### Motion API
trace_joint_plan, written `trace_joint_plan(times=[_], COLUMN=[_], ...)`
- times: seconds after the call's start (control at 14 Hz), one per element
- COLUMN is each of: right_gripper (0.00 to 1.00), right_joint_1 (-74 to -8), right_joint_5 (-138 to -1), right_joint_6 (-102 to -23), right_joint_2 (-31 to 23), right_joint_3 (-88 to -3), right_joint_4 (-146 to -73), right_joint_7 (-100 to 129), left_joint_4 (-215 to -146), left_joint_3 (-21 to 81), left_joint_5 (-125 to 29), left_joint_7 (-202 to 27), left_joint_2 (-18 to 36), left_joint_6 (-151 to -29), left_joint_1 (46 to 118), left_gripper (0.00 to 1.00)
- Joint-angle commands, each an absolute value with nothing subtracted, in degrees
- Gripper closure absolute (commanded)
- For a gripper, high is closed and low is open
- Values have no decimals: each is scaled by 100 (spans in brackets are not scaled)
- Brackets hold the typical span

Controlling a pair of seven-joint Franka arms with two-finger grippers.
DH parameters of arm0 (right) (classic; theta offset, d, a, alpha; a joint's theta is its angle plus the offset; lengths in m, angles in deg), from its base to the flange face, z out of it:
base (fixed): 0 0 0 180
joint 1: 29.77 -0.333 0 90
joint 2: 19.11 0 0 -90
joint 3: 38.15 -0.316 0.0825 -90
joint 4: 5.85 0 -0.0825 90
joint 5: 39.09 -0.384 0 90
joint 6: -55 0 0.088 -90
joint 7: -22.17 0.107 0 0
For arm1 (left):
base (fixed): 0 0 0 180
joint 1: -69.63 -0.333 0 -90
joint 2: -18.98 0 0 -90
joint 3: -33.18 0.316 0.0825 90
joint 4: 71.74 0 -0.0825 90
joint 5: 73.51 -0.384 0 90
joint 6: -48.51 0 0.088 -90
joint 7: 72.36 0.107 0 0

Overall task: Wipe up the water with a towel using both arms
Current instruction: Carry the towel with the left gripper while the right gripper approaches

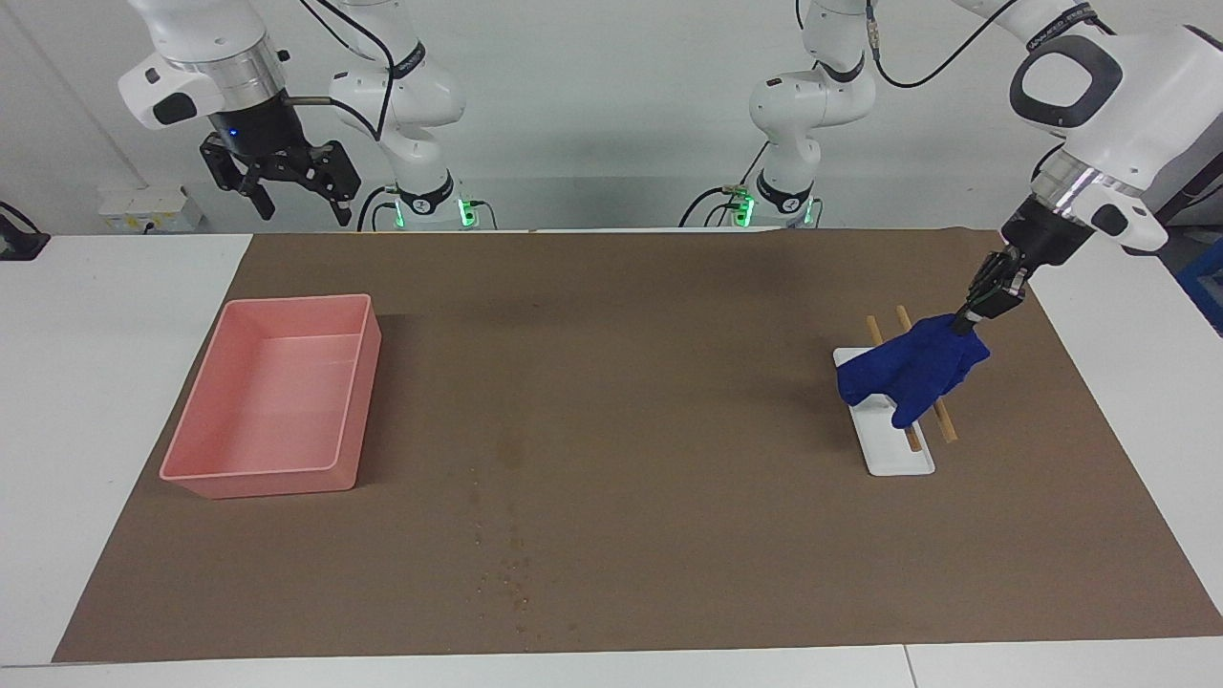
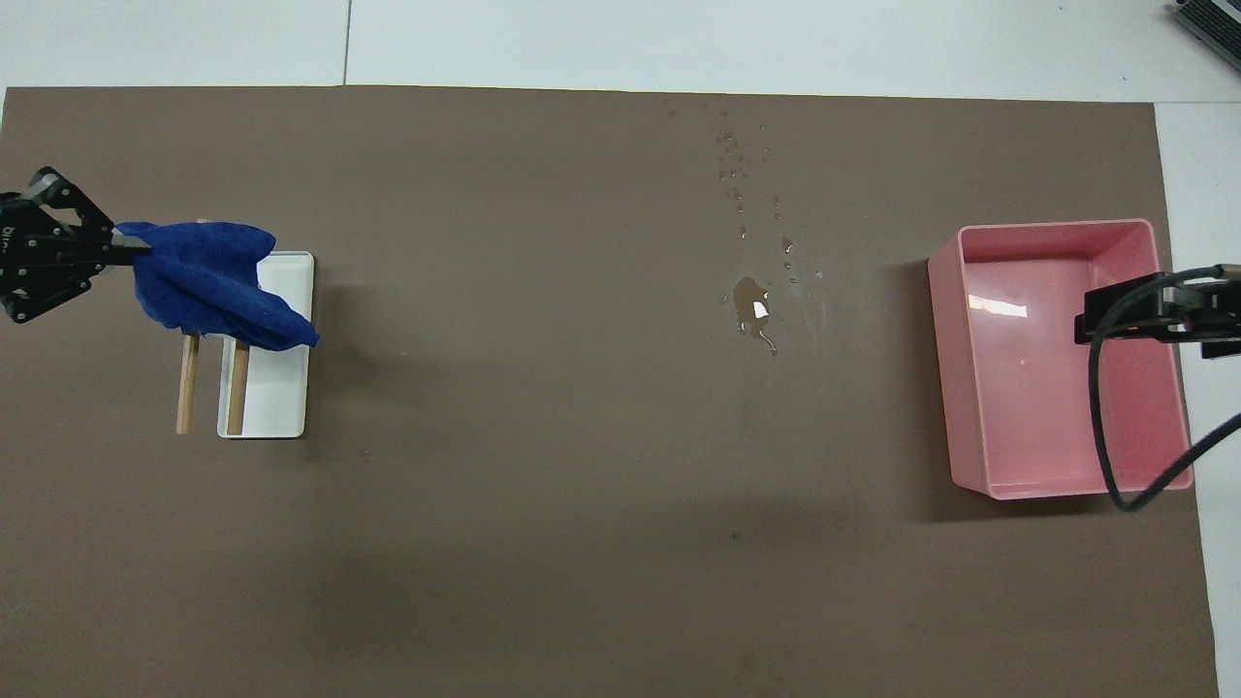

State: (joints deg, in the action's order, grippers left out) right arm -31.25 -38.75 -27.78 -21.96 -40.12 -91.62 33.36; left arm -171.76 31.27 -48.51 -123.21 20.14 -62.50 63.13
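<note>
My left gripper [image 1: 963, 323] [image 2: 124, 248] is shut on one corner of the deep-blue towel [image 1: 910, 373] [image 2: 208, 286], which hangs lifted over the white tray [image 1: 898, 451] [image 2: 276, 388] and two wooden sticks [image 2: 187, 383]. The water [image 2: 751, 305] is a small puddle with a trail of droplets [image 1: 516, 573] on the brown paper, near the middle and toward the table's edge farthest from the robots. My right gripper [image 1: 287, 191] hangs open, high in the air near its base; in the overhead view its tip [image 2: 1154, 315] shows over the pink bin.
A pink plastic bin [image 1: 272, 397] [image 2: 1057, 359] stands at the right arm's end of the brown paper [image 1: 621, 382]. The white tray with the sticks lies at the left arm's end. White table borders the paper.
</note>
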Motion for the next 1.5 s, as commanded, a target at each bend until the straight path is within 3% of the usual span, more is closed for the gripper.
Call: trace_joint_plan(times=[0.0,0.29,0.71,1.43], right_gripper=[2,2,2,4], right_joint_1=[-3152,-3564,-3951,-4936], right_joint_5=[-4154,-4375,-5454,-6036], right_joint_6=[-2990,-3218,-3824,-5388], right_joint_2=[-2315,-2253,-2052,-1515], right_joint_3=[-4061,-4097,-4097,-4105], right_joint_4=[-9365,-9374,-9365,-9303], right_joint_7=[3875,5307,8101,11205], left_joint_4=[-16966,-16500,-16622,-16692], left_joint_3=[2933,2327,1201,1191], left_joint_5=[-4496,-4460,-4267,-3573], left_joint_7=[-13560,-15203,-17184,-18433], left_joint_2=[2083,2092,2100,2109], left_joint_6=[-6144,-6206,-6742,-7427], left_joint_1=[6383,6391,6470,7639], left_gripper=[100,100,100,100])
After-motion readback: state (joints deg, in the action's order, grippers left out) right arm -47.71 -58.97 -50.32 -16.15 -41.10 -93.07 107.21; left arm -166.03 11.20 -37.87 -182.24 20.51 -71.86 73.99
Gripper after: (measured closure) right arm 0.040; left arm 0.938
